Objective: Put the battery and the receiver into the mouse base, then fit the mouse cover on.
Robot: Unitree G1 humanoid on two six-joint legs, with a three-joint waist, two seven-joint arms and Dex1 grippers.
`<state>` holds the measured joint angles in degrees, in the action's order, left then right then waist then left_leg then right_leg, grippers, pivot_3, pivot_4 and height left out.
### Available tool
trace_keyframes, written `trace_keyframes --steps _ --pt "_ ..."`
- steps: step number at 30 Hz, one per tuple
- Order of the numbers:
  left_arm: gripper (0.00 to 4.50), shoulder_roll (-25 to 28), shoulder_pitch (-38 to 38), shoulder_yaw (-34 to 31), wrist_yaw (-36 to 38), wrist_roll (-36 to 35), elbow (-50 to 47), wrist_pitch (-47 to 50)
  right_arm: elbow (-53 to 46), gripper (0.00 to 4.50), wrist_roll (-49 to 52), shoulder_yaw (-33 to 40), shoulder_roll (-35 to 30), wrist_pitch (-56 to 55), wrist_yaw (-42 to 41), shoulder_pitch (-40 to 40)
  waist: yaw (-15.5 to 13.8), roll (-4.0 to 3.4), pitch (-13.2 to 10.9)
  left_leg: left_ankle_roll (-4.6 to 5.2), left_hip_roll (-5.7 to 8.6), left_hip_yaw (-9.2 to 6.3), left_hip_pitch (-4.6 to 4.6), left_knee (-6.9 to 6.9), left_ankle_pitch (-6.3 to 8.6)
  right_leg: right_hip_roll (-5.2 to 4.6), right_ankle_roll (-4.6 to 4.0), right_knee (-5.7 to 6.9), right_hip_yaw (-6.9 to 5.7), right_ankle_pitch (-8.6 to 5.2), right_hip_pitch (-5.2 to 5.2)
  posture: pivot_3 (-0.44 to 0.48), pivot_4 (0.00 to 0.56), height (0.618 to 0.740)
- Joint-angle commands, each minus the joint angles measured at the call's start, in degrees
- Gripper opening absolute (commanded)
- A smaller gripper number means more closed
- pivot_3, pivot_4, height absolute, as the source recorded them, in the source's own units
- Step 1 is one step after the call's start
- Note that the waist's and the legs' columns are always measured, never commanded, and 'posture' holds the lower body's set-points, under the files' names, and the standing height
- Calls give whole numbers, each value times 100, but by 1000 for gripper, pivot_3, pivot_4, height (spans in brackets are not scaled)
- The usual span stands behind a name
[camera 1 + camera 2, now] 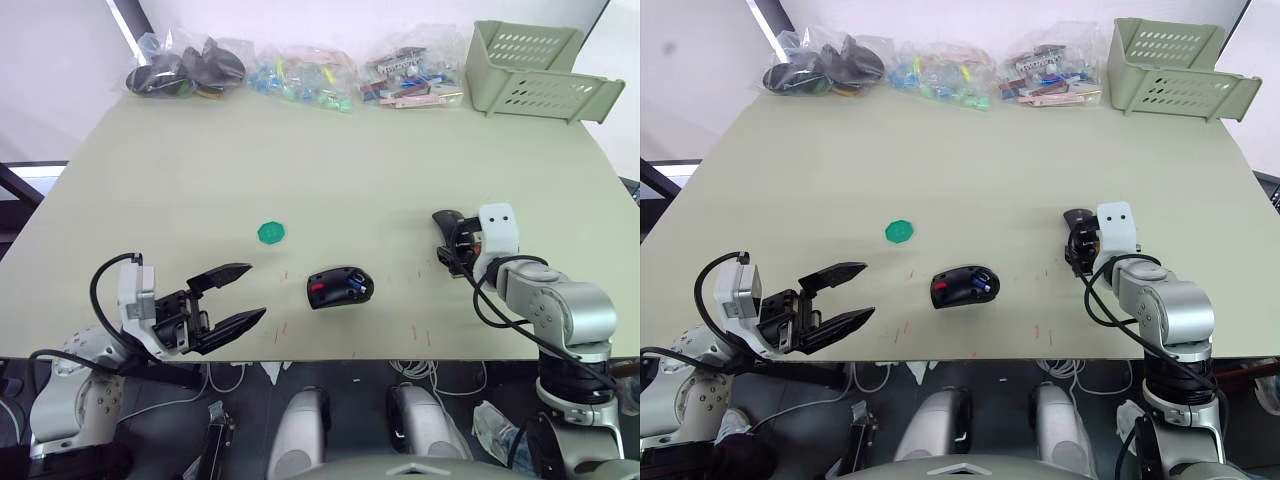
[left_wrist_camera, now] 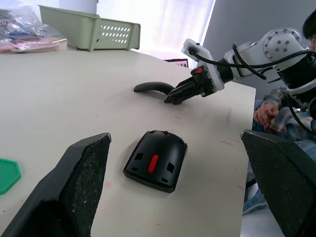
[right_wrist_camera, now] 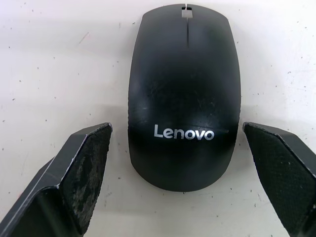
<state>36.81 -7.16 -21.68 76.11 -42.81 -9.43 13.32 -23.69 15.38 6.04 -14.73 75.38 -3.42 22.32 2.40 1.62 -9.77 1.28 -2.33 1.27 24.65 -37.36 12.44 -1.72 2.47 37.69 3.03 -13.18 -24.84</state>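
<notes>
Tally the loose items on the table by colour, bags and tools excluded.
Black: 2, mouse base and mouse cover
Green: 2, scalloped disc and basket
Blue: 1, battery, seated in the mouse base
Total: 5

The only readable text is the brand name "Lenovo", in pale lettering (capital L, the rest lowercase) across the wider end of the mouse cover (image 3: pixel 183 94), which lies flat on the table (image 3: pixel 59 64); nothing else can be made out.
</notes>
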Motion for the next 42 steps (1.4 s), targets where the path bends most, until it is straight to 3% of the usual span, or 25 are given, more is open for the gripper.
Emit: trace_keyframes --steps 1,28,31,32,42 --pt "4500 19 -49 10 14 -27 -101 -54 -209 4455 -51 125 0 -122 14 116 0 0 0 0 0 0 0 0 0 0 0 0 0 0 0 0 150 740" --pt "4500 24 23 120 47 6 -3 -108 -209 4455 -187 181 83 -200 23 103 1 0 0 0 0 0 0 0 0 0 -1 0 0 0 0 0 150 740" --pt "4500 17 38 122 62 10 8 -117 -200 3885 -194 179 92 -213 22 97 1 0 0 0 0 0 0 0 0 0 -1 0 0 0 0 0 150 740" --pt "4500 14 41 120 65 9 9 -120 -200 3496 -195 171 87 -215 14 98 1 0 0 0 0 0 0 0 0 0 -1 0 0 0 0 0 150 740" --pt "4500 -2 57 128 96 35 26 -219 -199 3496 -208 166 63 -196 -13 119 0 0 0 0 0 0 0 0 0 0 0 0 0 0 0 0 150 740"
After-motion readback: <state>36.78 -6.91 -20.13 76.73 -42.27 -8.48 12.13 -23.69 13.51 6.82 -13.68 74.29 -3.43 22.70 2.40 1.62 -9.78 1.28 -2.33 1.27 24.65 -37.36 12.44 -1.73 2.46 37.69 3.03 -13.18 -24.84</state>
